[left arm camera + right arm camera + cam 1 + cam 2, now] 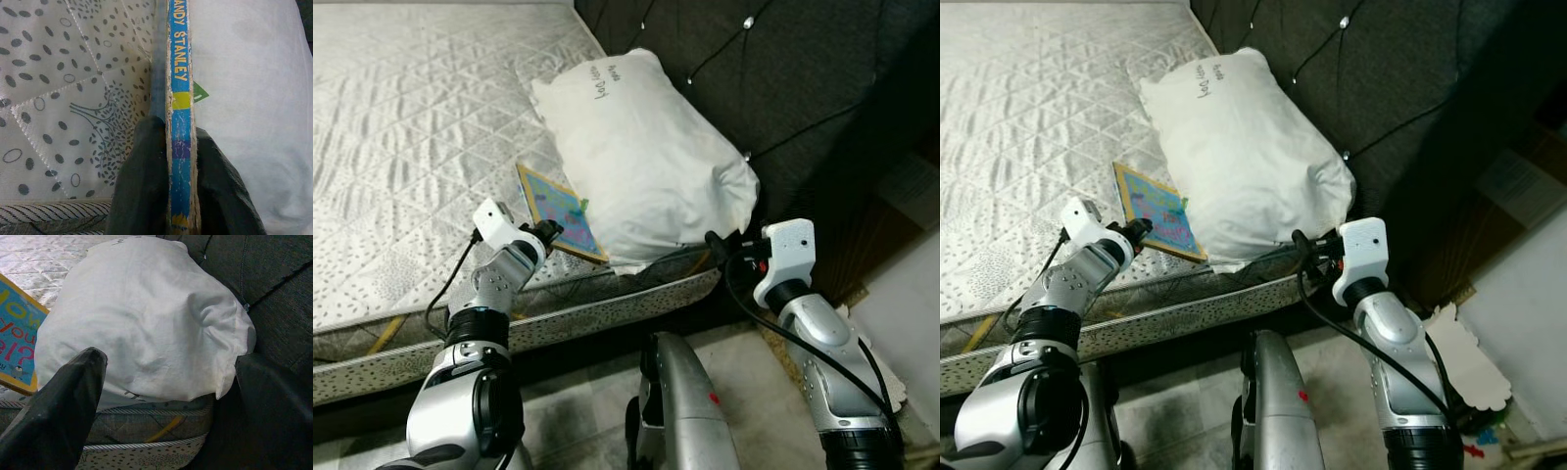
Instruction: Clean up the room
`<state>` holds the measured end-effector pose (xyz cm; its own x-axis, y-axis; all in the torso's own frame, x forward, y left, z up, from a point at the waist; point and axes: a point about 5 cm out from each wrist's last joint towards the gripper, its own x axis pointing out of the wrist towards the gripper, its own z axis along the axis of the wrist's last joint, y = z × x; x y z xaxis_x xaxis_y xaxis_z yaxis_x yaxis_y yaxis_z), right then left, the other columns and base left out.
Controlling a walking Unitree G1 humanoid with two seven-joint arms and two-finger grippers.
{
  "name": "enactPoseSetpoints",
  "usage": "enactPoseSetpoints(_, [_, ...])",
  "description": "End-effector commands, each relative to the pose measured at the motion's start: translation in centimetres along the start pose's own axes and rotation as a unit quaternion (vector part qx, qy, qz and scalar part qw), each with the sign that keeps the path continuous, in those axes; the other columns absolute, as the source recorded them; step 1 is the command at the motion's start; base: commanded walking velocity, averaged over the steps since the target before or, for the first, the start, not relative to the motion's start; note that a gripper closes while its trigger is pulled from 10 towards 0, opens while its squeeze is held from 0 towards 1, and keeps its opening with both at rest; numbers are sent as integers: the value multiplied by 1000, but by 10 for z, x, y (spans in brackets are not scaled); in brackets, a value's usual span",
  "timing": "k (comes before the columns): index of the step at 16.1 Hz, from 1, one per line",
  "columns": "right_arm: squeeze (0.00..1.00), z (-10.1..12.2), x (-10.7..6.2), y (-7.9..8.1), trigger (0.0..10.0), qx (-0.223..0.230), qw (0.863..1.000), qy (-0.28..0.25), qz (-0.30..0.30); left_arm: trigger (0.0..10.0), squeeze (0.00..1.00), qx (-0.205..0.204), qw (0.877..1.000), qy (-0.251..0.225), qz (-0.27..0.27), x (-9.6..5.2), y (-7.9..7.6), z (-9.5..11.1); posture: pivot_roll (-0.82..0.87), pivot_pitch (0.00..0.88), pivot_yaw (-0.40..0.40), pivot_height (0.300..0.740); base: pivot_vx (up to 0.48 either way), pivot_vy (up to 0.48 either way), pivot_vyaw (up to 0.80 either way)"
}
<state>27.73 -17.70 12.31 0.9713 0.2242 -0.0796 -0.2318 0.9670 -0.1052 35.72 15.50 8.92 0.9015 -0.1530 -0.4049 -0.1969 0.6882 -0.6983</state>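
blue and worn at the spine, the book [557, 211] is tipped up at an angle on the mattress [401, 147] close to its near edge, one side tucked against the white pillow [641, 162]. the left gripper [548, 233] has its two black fingers [146, 181] pinched together on the book's near edge, one pad on each face, seen plainly in the left wrist view. the right gripper [724, 247] sits at the mattress corner just below the pillow, fingers spread apart and holding nothing, one near the dark headboard [783, 78].

the grip looks shallow, only on the margin of a thin board cover, so a lift from here could let the book pivot and droop, or slip out altogether and drop off the mattress edge toward the floor. the pillow resting against the book's far side may also drag on it, or get pulled along as it comes away
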Motion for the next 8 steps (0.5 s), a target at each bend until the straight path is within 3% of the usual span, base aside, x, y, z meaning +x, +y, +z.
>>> enactPoseSetpoints(1, [0,6,-1,-4,10000,-6,1000,-7,-6,10000,0,-6,1000,7,-7,0,-3,-2,-235,53,-116,522,0,0,0])
enactPoseSetpoints(5, [0,5,-1,-5,10000,-7,1000,-5,-7,10000,0,3,1000,15,23,-3,18,0,-237,55,-118,522,0,0,0])
enactPoseSetpoints(8, [0,5,0,-6,10000,-8,1000,-4,-7,10000,0,30,998,20,55,-9,46,9,-239,54,-122,522,0,0,0])
